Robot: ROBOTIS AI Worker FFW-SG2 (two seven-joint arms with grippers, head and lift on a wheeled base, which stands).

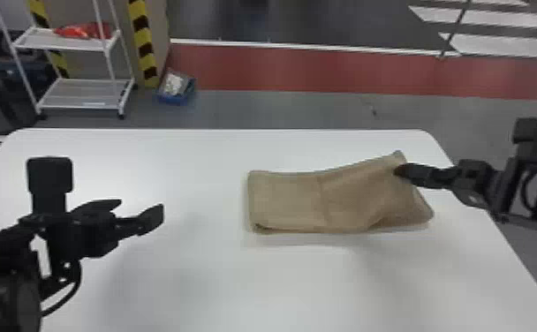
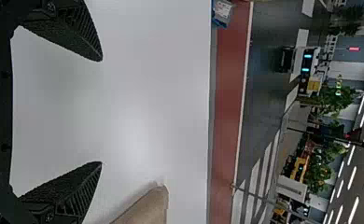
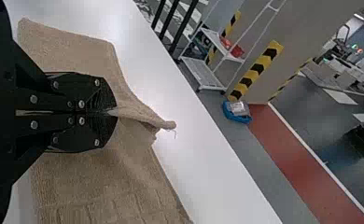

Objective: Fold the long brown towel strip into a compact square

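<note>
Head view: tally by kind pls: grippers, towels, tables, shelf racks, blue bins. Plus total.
Grippers: 2 (left gripper, right gripper)
Towels: 1 (brown towel strip, on the table)
Tables: 1 (white table)
Shelf racks: 1 (white rack)
Blue bins: 1 (blue bin, on the floor)
Total: 6

Table [image 1: 236,282] plain white. Towel [image 1: 285,198] on it brown, faint lines across. Left gripper [image 1: 141,205] and right gripper [image 1: 401,170] black, both above table. Beyond table: grey floor [image 1: 259,110], red band [image 1: 303,70], white stripes [image 1: 501,44], white rack [image 1: 35,39], blue bin [image 1: 175,99], tape [image 1: 144,39] in yellow-black stripes.
</note>
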